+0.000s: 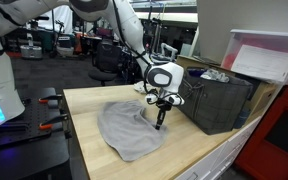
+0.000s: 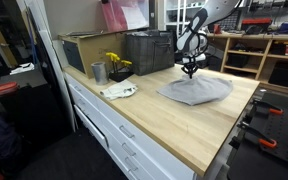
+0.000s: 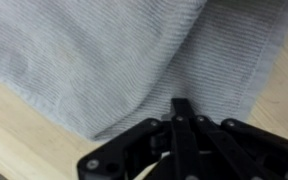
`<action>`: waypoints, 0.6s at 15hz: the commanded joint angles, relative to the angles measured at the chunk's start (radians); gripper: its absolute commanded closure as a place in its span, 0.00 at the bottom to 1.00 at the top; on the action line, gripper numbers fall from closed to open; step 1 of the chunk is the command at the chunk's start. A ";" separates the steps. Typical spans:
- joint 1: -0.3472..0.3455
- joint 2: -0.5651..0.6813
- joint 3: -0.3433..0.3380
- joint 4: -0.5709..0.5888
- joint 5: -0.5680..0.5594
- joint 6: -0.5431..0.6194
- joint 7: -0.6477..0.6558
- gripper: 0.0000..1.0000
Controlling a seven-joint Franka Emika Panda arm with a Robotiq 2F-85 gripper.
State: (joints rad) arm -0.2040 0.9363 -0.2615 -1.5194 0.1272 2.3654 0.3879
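In an exterior view, the robot's pincer [image 1: 159, 124] points straight down, its jaws shut tight, with the tips at the grey cloth [image 1: 127, 130]. The cloth lies rumpled on the wooden table [image 1: 199, 150], just beside the dark grey bag [image 1: 216, 103]. The pincer comes down on the cloth's bag-side edge, and nothing stands between the two.

In an exterior view from across the room, the pincer [image 2: 189, 72] hangs over the bag-side part of the cloth [image 2: 196, 91], which spreads outward from the bag [image 2: 149, 52]. On the bag's far side from the cloth stand a metal cup [image 2: 99, 72] and a cardboard box [image 2: 84, 50], with a white scrap [image 2: 119, 91] in front of them. All three are well apart from the pincer.

In the wrist view, the black fingers [image 3: 181, 108] meet in a narrow point against a fold of the cloth [image 3: 104, 60]. Whether they have caught any fabric cannot be told. Bare table wood [image 3: 14, 130] shows past the cloth's edge.
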 commanded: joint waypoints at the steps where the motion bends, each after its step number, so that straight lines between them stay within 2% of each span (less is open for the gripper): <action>1: -0.032 0.071 0.011 0.114 0.023 -0.046 0.032 1.00; 9: -0.097 0.211 0.012 0.355 0.060 -0.133 0.109 1.00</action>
State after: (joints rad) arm -0.2626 1.0471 -0.2603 -1.3021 0.1656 2.2669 0.4588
